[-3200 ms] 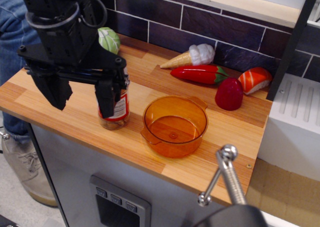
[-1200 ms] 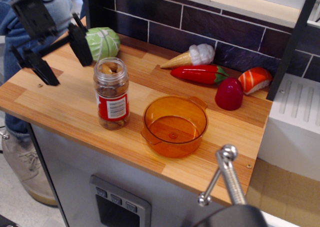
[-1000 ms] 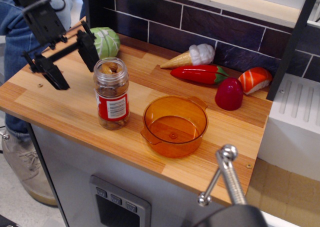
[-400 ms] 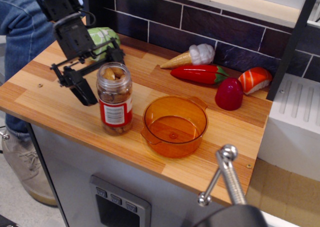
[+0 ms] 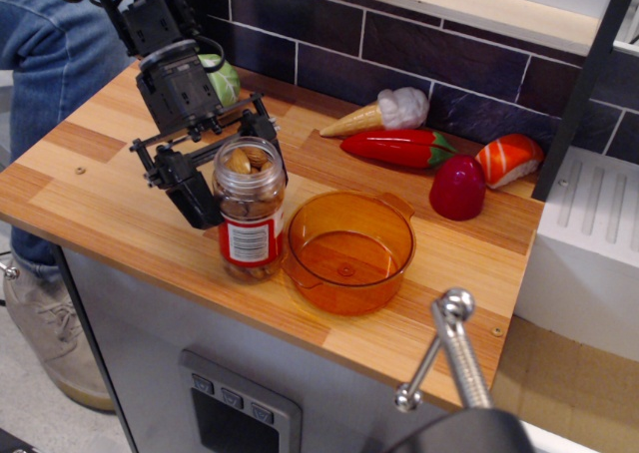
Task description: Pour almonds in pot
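Pour not begun: pot (image 5: 349, 252) empty.
I see my gripper (image 5: 228, 169) straddling the jar (image 5: 249, 210), jaws apart; almonds (image 5: 244, 161) remain inside.

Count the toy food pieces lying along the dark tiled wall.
5: green cabbage behind the end effector, ice cream cone, red pepper, rounded red toy, salmon sushi.

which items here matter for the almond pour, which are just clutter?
Job:
almonds in the clear jar
orange pot
gripper, fingers either side of the jar

Clutter:
toy cabbage
toy ice cream cone
toy chili pepper
red rounded toy
toy sushi
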Robot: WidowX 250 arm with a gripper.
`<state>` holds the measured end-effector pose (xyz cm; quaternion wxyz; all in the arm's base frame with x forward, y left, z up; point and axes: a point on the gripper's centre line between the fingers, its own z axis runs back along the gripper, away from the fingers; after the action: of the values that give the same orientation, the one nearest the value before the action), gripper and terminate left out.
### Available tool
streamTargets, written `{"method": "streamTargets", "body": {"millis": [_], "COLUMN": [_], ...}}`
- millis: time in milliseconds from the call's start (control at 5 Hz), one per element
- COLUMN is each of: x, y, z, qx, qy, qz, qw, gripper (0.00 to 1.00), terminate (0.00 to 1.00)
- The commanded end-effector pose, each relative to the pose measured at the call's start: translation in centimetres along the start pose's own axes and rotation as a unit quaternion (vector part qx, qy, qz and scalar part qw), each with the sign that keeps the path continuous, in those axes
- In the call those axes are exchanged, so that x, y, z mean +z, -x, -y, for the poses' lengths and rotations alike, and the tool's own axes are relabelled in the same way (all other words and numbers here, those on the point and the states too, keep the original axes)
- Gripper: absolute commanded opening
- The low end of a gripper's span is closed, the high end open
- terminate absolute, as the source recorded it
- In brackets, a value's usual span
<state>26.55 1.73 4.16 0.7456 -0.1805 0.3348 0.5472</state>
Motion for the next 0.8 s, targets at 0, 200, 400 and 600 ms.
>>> {"method": "streamTargets", "body": {"millis": [0,200,400,600], "x": [1.5,3.7,4.6,4.6], "y": [1.1,1.9,3.1,3.9], "z": [0.8,2.3,4.2,5.1], "qx": [0.014,0.02,-0.028,-0.062], "qy": [0.031,0.059,0.085,0.091], "qz": [0.033,0.05,0.169,0.24], "qw": [0.9989,0.9968,0.9816,0.9646], "gripper": [0.0,0.0,0.0,0.0], "terminate": [0.0,0.0,0.0,0.0]}}
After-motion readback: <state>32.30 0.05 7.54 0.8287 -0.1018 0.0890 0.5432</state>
